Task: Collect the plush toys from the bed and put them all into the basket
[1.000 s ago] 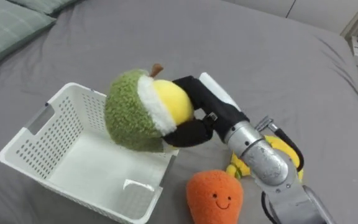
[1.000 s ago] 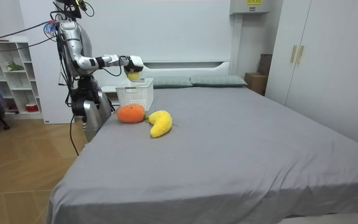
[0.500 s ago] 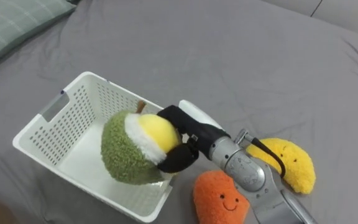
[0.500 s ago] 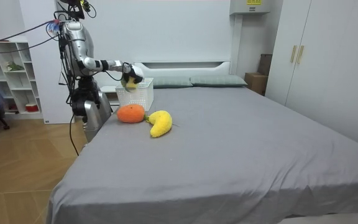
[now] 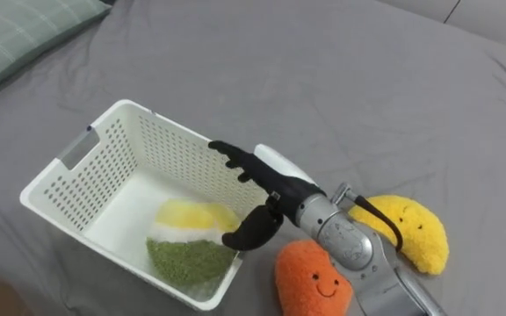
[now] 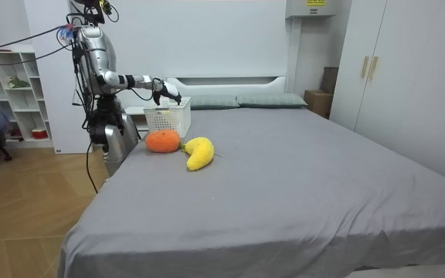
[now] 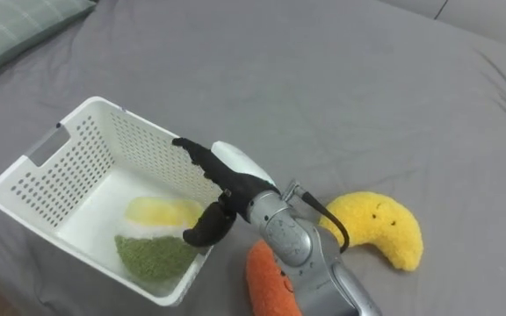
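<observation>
A green and yellow plush fruit (image 5: 189, 241) lies inside the white basket (image 5: 77, 163) on the grey bed, near its front right corner. My right hand (image 5: 257, 197) hovers open over the basket's right rim, fingers spread, holding nothing. An orange plush carrot with a smiling face (image 5: 313, 281) lies on the bed just right of the basket, below my forearm. A yellow plush banana (image 5: 411, 231) lies further right. In the room view I stand at the head end of the bed, right arm stretched over the basket (image 6: 168, 120).
A green striped pillow (image 5: 16, 31) lies at the far left of the bed. Grey bedding (image 5: 350, 96) spreads open beyond and to the right of the toys. In the room view, a shelf unit (image 6: 14, 96) stands behind me and wardrobes (image 6: 392, 77) at the room view's right.
My right hand has opened and let go of the green and yellow plush, which dropped into the basket. The hand stays above the basket's rim.
</observation>
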`<state>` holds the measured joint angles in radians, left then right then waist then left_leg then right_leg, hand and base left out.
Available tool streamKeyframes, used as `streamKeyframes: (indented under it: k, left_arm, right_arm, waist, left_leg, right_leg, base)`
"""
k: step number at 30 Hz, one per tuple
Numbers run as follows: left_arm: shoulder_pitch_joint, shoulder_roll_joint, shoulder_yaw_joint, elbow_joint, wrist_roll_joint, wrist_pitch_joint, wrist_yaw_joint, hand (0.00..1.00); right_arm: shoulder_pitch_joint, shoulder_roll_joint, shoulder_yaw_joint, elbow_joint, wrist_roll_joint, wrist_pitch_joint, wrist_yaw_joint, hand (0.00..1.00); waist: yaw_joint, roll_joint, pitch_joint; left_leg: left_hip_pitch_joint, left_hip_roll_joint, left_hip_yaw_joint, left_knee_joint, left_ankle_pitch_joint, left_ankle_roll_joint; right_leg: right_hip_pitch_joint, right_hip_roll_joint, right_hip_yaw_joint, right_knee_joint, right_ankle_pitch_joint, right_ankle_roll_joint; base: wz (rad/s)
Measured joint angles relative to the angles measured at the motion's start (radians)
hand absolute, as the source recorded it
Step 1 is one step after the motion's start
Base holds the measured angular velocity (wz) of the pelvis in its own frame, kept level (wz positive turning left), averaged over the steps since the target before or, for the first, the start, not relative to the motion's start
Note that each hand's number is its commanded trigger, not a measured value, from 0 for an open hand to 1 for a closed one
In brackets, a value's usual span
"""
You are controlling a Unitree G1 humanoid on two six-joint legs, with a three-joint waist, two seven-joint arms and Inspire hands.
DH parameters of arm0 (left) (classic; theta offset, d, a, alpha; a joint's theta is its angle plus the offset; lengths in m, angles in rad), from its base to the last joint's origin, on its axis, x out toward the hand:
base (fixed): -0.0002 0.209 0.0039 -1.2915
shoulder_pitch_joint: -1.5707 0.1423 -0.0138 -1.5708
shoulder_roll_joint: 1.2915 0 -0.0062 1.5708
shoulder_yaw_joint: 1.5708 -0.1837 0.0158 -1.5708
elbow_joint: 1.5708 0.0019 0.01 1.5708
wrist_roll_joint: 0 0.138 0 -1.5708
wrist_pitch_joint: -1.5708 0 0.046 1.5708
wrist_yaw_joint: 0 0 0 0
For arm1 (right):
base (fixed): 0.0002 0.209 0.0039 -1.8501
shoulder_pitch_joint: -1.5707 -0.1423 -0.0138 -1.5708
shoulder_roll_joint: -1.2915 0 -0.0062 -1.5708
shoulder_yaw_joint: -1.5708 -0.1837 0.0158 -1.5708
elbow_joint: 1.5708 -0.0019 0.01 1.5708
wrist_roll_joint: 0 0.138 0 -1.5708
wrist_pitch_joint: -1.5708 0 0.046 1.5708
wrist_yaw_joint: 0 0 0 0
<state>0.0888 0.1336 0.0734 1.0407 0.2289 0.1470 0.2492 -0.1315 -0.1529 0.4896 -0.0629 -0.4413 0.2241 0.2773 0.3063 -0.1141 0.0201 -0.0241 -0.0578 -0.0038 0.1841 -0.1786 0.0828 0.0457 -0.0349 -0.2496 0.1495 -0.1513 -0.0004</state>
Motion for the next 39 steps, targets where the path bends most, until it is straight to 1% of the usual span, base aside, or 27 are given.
streamKeyframes:
  k: [4,14,18,20,22,23,24,26,29,31,32,34,35,36,39]
  left_arm:
    - [0.0,0.0,0.0,0.0,0.0,0.005,0.001,0.0]
    - [0.003,0.0,0.002,0.001,-0.001,0.006,0.005,0.0]
    - [0.006,-0.005,0.003,0.001,-0.001,0.006,0.009,0.0]
    - [0.01,-0.007,0.003,0.001,-0.001,0.005,0.021,0.0]
    - [0.018,-0.009,0.003,0.001,-0.001,0.005,0.028,0.0]
    - [0.018,-0.009,0.004,0.001,0.0,0.005,0.029,0.0]
    - [0.018,-0.009,0.005,0.0,-0.001,0.004,0.029,0.0]
    - [0.018,-0.009,0.013,-0.001,-0.002,-0.001,0.029,0.0]
    - [0.019,-0.011,0.025,-0.002,-0.005,-0.004,0.029,0.0]
    - [0.019,-0.011,0.025,-0.003,-0.023,-0.014,0.034,0.0]
    - [0.021,-0.011,0.024,-0.004,-0.036,-0.025,0.036,0.0]
    - [0.021,-0.011,0.024,-0.008,-0.042,-0.037,0.043,0.0]
    - [0.021,-0.011,0.025,-0.01,-0.042,-0.044,0.049,0.0]
    - [0.021,-0.011,0.025,-0.012,-0.042,-0.049,0.054,0.0]
    - [0.029,-0.011,0.026,-0.013,-0.042,-0.059,0.054,0.0]
  right_arm:
    - [0.0,0.0,0.0,0.0,0.001,0.0,-0.002,0.0]
    - [0.007,-0.003,0.0,0.013,0.002,0.0,-0.006,0.0]
    - [0.018,-0.004,-0.011,0.019,0.029,-0.002,-0.015,0.0]
    - [0.022,-0.007,-0.012,0.023,0.047,-0.004,-0.037,0.0]
    - [0.023,-0.008,-0.015,0.023,0.053,-0.005,-0.052,0.0]
    - [0.024,-0.008,-0.028,0.023,0.054,-0.005,-0.06,0.0]
    - [0.029,-0.007,-0.049,0.023,0.053,-0.005,-0.068,0.0]
    - [0.034,-0.006,-0.082,0.023,0.056,-0.007,-0.085,0.0]
    - [0.042,-0.007,-0.12,0.022,0.063,-0.02,-0.124,0.0]
    - [0.05,-0.007,-0.131,0.022,0.064,-0.026,-0.15,0.0]
    - [0.051,-0.007,-0.135,0.021,0.072,-0.027,-0.162,0.0]
    - [0.053,-0.008,-0.154,0.018,0.093,-0.034,-0.176,0.0]
    - [0.053,-0.009,-0.167,0.018,0.106,-0.042,-0.191,0.0]
    - [0.053,-0.009,-0.184,0.018,0.113,-0.053,-0.202,0.0]
    - [0.053,-0.01,-0.226,0.016,0.141,-0.07,-0.224,0.0]
  waist:
    - [-0.002,0.002,-0.0024]
    - [-0.002,0.004,-0.0023]
    - [-0.005,0.01,-0.0032]
    - [-0.016,0.014,-0.0032]
    - [-0.028,0.02,-0.0052]
    - [-0.033,0.023,-0.0061]
    - [-0.037,0.027,-0.0087]
    - [-0.05,0.026,-0.0135]
    - [-0.062,0.028,-0.0133]
    - [-0.079,0.027,-0.0138]
    - [-0.085,0.027,-0.014]
    - [-0.089,0.026,-0.0145]
    - [-0.09,0.027,-0.0142]
    - [-0.098,0.026,-0.0158]
    - [-0.114,0.026,-0.0166]
  left_leg:
    - [0.001,0.0,0.0,0.006,0.001,0.0]
    - [0.003,0.0,0.0,0.003,0.001,0.0]
    - [0.011,-0.001,0.001,0.006,0.001,0.0]
    - [0.01,-0.001,0.001,0.004,0.001,0.001]
    - [0.005,-0.001,0.0,0.001,0.001,0.001]
    - [0.004,-0.002,0.0,0.001,0.001,0.001]
    - [0.004,-0.002,0.001,0.001,0.001,0.001]
    - [0.005,-0.001,0.002,0.001,0.002,0.002]
    - [0.017,0.0,0.021,-0.002,0.005,0.003]
    - [0.016,0.001,0.024,-0.007,0.005,0.003]
    - [0.019,0.002,0.029,-0.011,0.005,0.003]
    - [0.026,0.004,0.039,-0.016,0.005,0.003]
    - [0.03,0.005,0.045,-0.016,0.005,0.003]
    - [0.035,0.005,0.047,-0.015,0.005,0.003]
    - [0.039,0.005,0.049,-0.014,0.005,0.003]
  right_leg:
    - [0.0,-0.001,-0.001,0.001,0.0,0.0]
    - [0.005,-0.001,0.0,0.001,0.0,0.0]
    - [0.008,-0.002,0.0,0.001,0.0,0.0]
    - [0.008,-0.002,0.0,0.001,0.0,0.0]
    - [0.007,-0.002,0.0,0.002,0.0,0.0]
    - [0.006,-0.002,0.0,0.001,0.0,0.0]
    - [0.006,-0.002,0.0,0.001,0.0,0.0]
    - [0.007,-0.004,-0.003,0.001,0.0,0.0]
    - [0.008,-0.008,0.003,0.002,0.0,0.001]
    - [0.008,-0.008,0.004,0.004,0.0,0.001]
    - [0.008,-0.008,0.013,0.004,0.001,0.002]
    - [0.007,-0.008,0.026,0.004,0.001,0.002]
    - [0.008,-0.007,0.031,0.005,0.001,0.002]
    - [0.009,-0.007,0.032,0.006,0.001,0.002]
    - [0.011,-0.005,0.037,0.005,0.001,0.002]
  base:
    - [0.0]
    - [0.0]
    - [0.0]
    - [0.0]
    - [0.0]
    - [0.0]
    - [0.0]
    - [0.0]
    - [-0.11]
    - [-0.08]
    - [-0.15]
    - [-0.18]
    - [-0.11]
    - [-0.08]
    - [-0.01]
